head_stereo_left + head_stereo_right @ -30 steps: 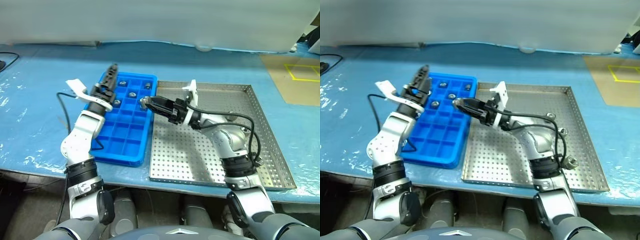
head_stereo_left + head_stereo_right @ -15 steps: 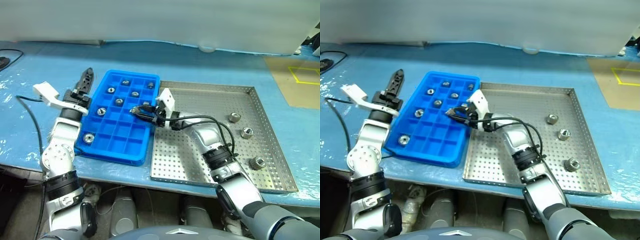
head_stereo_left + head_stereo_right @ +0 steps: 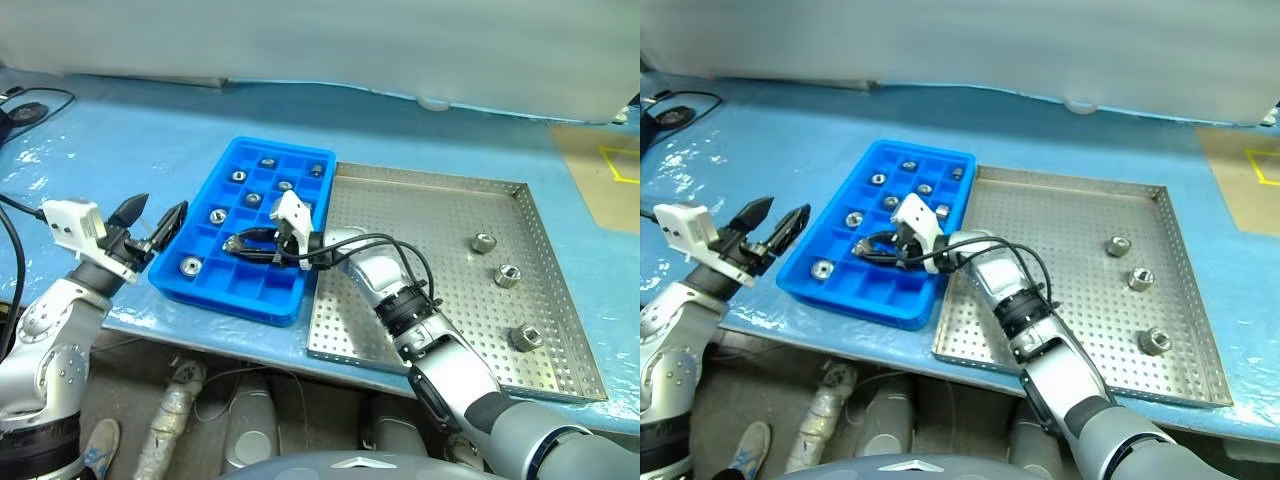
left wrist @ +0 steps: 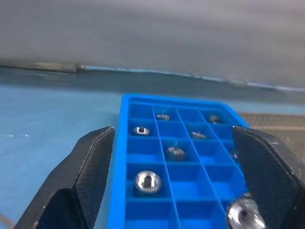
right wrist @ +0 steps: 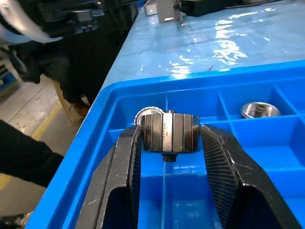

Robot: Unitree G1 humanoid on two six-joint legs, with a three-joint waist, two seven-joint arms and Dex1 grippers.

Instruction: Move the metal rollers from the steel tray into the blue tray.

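The left gripper (image 3: 150, 219) hangs above the table, just left of the blue tray (image 3: 205, 285), its two black fingers spread wide with nothing between them. The blue tray lies on the table and holds several rollers (image 3: 191, 266) in separate compartments, most toward its far end and one near its front left corner. Over the tray's middle, the right gripper (image 3: 232, 244) reaches in from the right, its jaws clamped on one roller (image 5: 170, 131) held above the compartments. The steel tray (image 3: 440, 350) sits touching the blue tray's right side, with three rollers (image 3: 484, 242) well apart along its right part.
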